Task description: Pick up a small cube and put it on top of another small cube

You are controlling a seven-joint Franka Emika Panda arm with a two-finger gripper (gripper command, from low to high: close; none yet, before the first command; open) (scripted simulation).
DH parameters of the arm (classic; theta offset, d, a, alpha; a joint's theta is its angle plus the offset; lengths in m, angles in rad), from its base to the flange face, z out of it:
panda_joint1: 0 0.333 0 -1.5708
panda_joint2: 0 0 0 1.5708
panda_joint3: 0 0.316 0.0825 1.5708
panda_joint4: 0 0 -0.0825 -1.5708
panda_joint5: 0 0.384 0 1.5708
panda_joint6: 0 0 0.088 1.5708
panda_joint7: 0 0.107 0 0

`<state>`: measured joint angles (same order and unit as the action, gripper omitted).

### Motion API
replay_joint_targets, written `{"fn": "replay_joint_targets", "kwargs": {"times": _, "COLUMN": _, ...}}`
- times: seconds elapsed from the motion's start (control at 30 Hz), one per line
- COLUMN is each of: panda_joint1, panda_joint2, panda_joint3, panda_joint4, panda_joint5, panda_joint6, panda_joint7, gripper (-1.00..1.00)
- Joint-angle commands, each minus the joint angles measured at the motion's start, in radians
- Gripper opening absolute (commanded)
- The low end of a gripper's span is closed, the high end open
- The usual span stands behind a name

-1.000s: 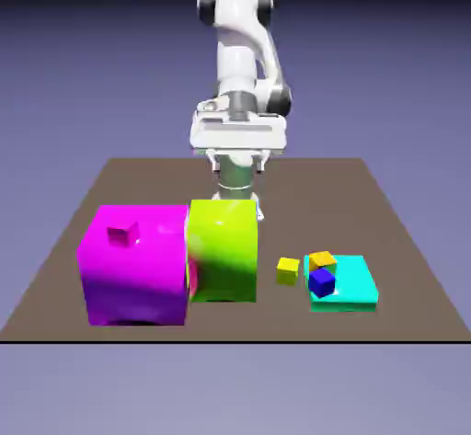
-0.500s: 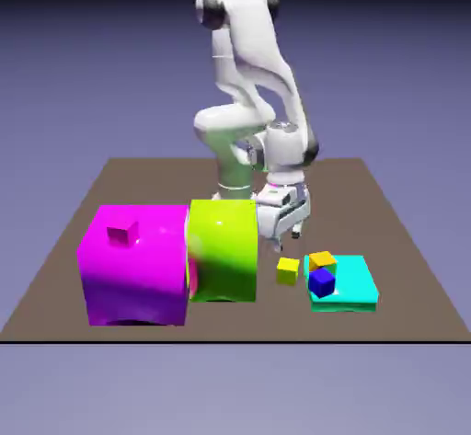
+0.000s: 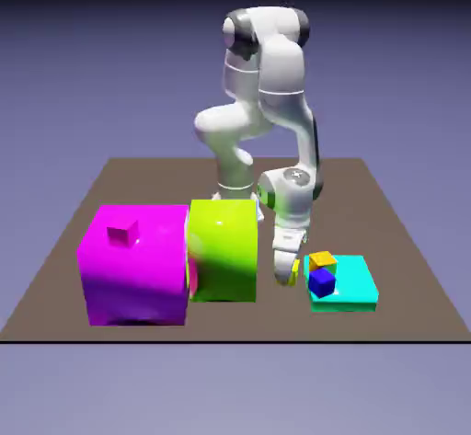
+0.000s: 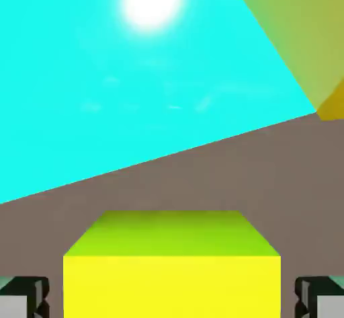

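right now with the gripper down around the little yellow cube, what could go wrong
The fingertips flank the small cube but show gaps, so an uneven close could skew it. The lime block stands close beside the gripper, so a sideways swing may clip it. The orange-yellow cube and blue cube lean together on the cyan slab, a shaky target.

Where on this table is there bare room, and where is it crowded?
Free: the brown table behind the cyan slab, and its far left corner behind the magenta block. Crowded: the claw fills the gap between lime block and slab, straddling the small cube.
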<state>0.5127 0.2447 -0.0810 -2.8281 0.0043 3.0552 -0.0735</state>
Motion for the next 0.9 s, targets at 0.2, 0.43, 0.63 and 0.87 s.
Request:
{"fn": "replay_joint_targets", "kwargs": {"times": 0.2, "panda_joint1": 0.056, "panda_joint2": -0.254, "panda_joint3": -0.074, "panda_joint4": -0.042, "panda_joint5": -0.074, "panda_joint6": -0.21, "panda_joint7": 0.051, "gripper": -1.0}}
{"fn": "replay_joint_targets", "kwargs": {"times": 0.43, "panda_joint1": -0.06, "panda_joint2": -0.293, "panda_joint3": -0.013, "panda_joint4": 0.103, "panda_joint5": -0.012, "panda_joint6": -0.383, "panda_joint7": -0.03, "gripper": -1.0}}
{"fn": "replay_joint_targets", "kwargs": {"times": 0.63, "panda_joint1": -0.115, "panda_joint2": -0.325, "panda_joint3": -0.18, "panda_joint4": 0.319, "panda_joint5": -0.017, "panda_joint6": -0.619, "panda_joint7": -0.139, "gripper": -1.0}}
{"fn": "replay_joint_targets", "kwargs": {"times": 0.87, "panda_joint1": -0.139, "panda_joint2": -0.352, "panda_joint3": -0.434, "panda_joint4": 0.55, "panda_joint5": -0.051, "panda_joint6": -0.863, "panda_joint7": -0.251, "gripper": -1.0}}
